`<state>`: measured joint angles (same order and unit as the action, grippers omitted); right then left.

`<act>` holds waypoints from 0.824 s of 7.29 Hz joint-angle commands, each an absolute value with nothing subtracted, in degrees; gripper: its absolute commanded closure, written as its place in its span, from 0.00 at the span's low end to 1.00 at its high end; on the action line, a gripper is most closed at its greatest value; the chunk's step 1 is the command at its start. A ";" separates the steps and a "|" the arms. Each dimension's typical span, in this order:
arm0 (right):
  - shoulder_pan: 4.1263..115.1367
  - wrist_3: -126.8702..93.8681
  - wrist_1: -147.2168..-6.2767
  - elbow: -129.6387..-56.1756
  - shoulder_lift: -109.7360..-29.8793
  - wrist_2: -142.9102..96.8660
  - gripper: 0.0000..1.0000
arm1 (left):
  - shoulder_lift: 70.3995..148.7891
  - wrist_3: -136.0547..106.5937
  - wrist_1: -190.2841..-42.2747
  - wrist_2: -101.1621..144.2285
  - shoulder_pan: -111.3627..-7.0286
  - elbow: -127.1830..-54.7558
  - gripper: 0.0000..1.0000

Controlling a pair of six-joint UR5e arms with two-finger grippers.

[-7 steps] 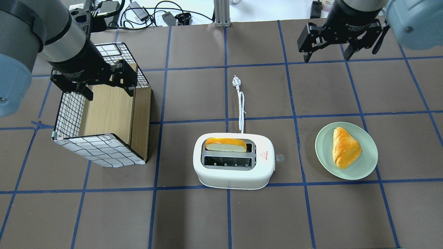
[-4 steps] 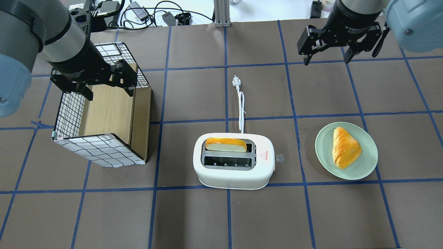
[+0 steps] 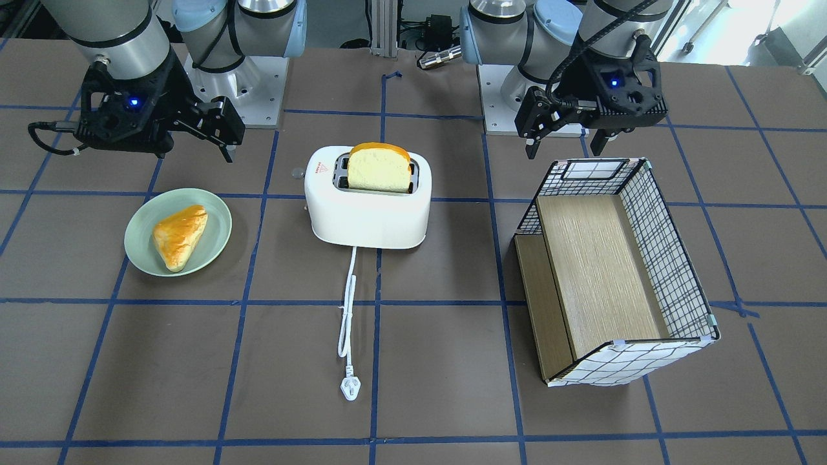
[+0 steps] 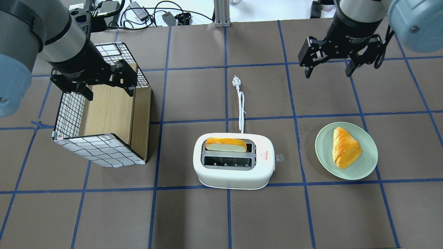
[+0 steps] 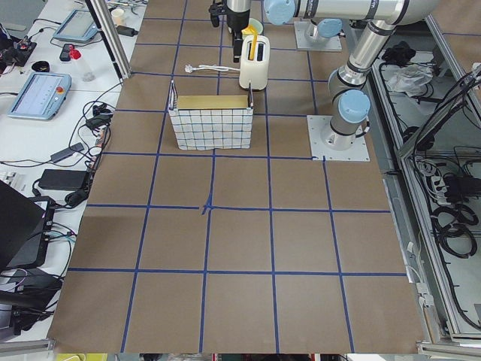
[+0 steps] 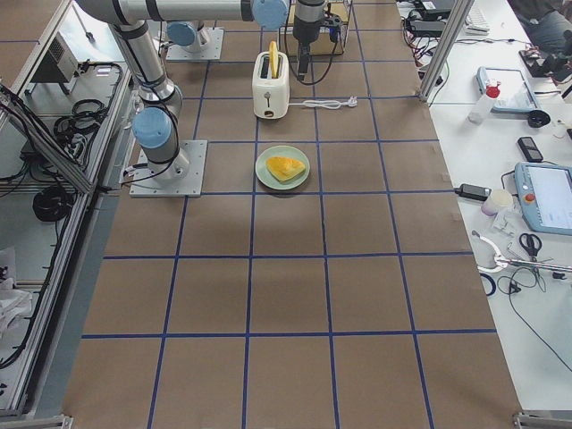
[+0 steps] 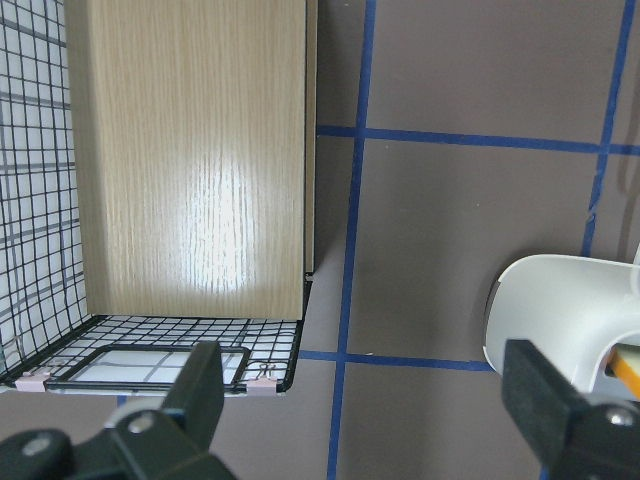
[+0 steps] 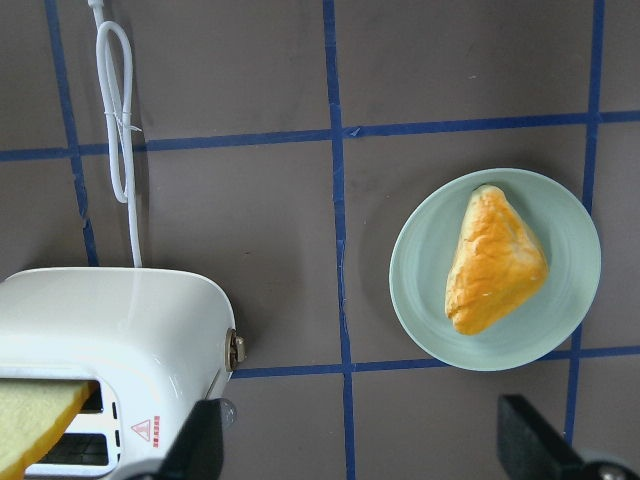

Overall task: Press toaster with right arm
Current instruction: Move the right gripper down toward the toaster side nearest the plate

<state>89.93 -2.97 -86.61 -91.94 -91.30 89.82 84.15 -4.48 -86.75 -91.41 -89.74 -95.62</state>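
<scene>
The toaster (image 4: 233, 173), white, rounded and two-slotted, stands upright near the middle of the worktop (image 4: 193, 214), with a red triangle mark (image 4: 264, 154) on its top at the end nearer the right arm (image 4: 354, 20). A slice of bread (image 4: 225, 145) stands in one slot and the other slot is empty. Its white cord (image 4: 242, 107) runs away from the robot to a plug (image 4: 235, 81) lying flat. The right arm is silver with light-blue joint caps. It hangs well apart from the toaster, with its black fingers (image 4: 306, 67) spread wide and holding nothing.

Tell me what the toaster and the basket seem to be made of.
The toaster: likely plastic, glossy white; smooth rounded shell with soft highlights.
The basket: black wire-grid walls, some backed in white, around panels with a wood-grain look, perhaps laminate.
</scene>
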 commanded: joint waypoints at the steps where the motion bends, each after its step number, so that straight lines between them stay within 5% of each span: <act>1: 89.91 -2.82 -92.95 -97.97 -93.95 89.56 0.08 | 84.11 -4.48 -86.75 -91.41 -89.74 -95.62 0.00; 3: 89.83 -2.02 -99.13 -102.81 -94.83 88.95 0.18 | 84.11 -4.48 -86.75 -91.41 -89.74 -95.62 0.00; 6: 89.82 -2.20 -93.64 -106.51 -94.75 85.81 0.77 | 84.11 -4.48 -86.75 -91.41 -89.74 -95.62 0.00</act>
<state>89.83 -2.15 -96.99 -104.94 -94.78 87.90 84.11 -4.48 -86.75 -91.41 -89.74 -95.62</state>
